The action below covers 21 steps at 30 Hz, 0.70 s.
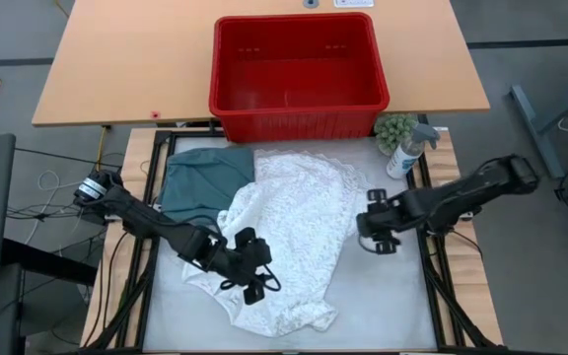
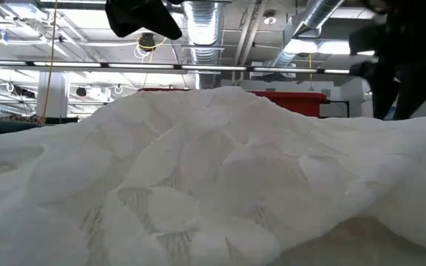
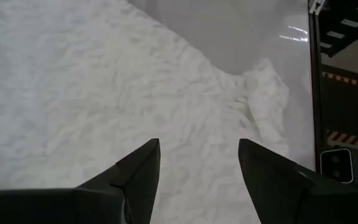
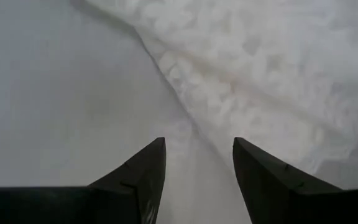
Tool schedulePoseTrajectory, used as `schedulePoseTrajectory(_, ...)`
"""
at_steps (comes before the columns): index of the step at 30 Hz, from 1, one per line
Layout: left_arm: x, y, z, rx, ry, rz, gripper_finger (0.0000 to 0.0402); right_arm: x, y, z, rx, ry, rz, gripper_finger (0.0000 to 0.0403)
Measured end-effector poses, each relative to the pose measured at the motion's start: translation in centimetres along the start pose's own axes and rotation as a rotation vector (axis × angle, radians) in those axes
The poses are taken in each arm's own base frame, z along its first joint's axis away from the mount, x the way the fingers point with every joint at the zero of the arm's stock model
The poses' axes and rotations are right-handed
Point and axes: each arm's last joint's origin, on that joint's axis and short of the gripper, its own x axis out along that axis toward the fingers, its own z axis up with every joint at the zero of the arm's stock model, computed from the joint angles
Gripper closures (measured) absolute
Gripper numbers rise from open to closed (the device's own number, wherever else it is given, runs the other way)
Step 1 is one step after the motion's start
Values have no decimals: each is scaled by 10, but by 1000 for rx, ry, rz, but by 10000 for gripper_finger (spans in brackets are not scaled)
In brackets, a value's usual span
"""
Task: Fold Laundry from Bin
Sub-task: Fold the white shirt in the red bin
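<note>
From above, the red bin (image 1: 299, 74) stands at the far edge of the work mat, and nothing shows inside it. Just near of it, the white garment (image 1: 294, 232) lies spread across the middle of the mat, with the dark teal garment (image 1: 203, 179) to its left, partly tucked under it. The left gripper (image 1: 252, 268) sits over the white garment's near-left part. The right gripper (image 1: 376, 232) hovers just beside the cloth's right edge. A spray bottle (image 1: 409, 150) and a small green plant (image 1: 395, 128) stand at the bin's right corner.

At table height, the white garment fills the foreground in a rumpled mound, and the bin's red rim (image 2: 287, 96) peeks over it.

The left wrist view shows the left gripper's fingers (image 3: 135, 174) parted and empty above white cloth.

The right wrist view shows the right gripper's fingers (image 4: 145, 168) likewise parted, holding nothing, over bare mat with the cloth's edge just beyond.
</note>
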Motion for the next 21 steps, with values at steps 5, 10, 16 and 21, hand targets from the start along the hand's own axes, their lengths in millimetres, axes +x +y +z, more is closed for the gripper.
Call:
schedulePoseTrajectory(5,-1,-2,-2,5,1,-2,197,40,0,15,-166,96,41,192)
schedulePoseTrajectory(10,-1,-3,-2,-2,4,-4,197,78,-9,20,-245,243,62,192)
schedulePoseTrajectory(16,-3,-7,-5,-15,10,-16,197,102,-20,23,-134,329,61,242)
schedulePoseTrajectory(21,-5,-13,-9,-7,15,-32,197,93,-17,21,44,322,67,377)
